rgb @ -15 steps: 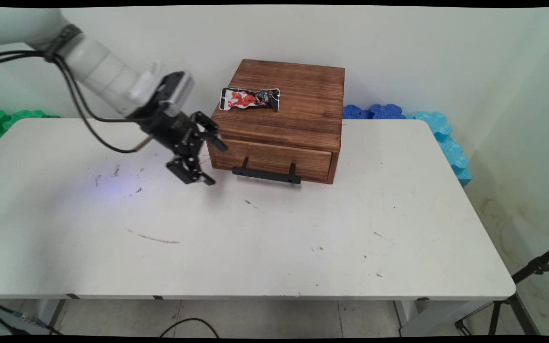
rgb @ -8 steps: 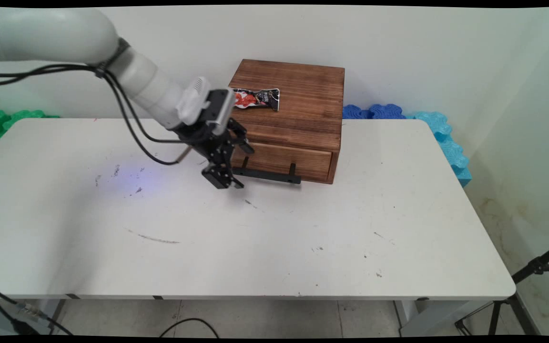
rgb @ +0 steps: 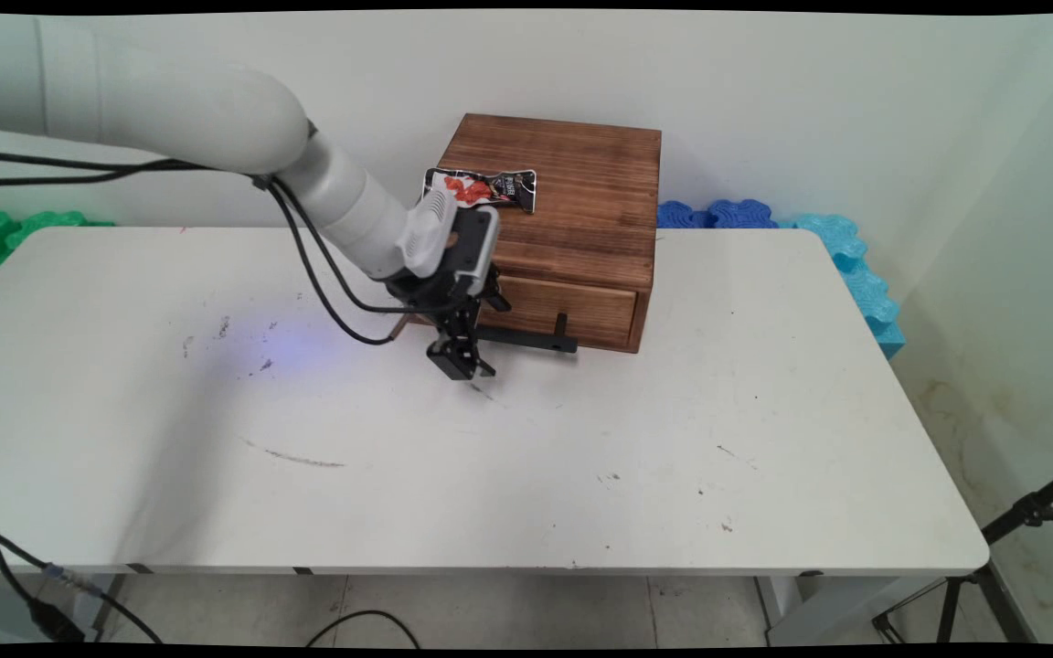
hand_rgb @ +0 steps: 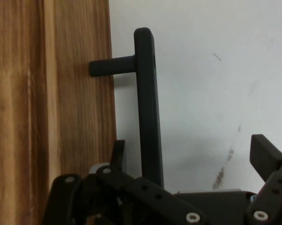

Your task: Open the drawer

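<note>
Around drawer handle (hand_rgb: 148,108), gripper (hand_rgb: 192,161) spread, wrapper (rgb: 490,187) lettering unreadable

Brown wood-grained box (rgb: 572,196), black handle (hand_rgb: 148,108), red-and-black packet (rgb: 487,187), white table (rgb: 490,457).

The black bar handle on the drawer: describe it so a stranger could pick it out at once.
At the white table's far side stands a brown wooden box with a crumpled red and black snack wrapper on top. Along its front drawer, low down, runs the black bar handle on two short posts. It is the box's only black fitting, and the open black two-finger gripper straddles its left end.
</note>
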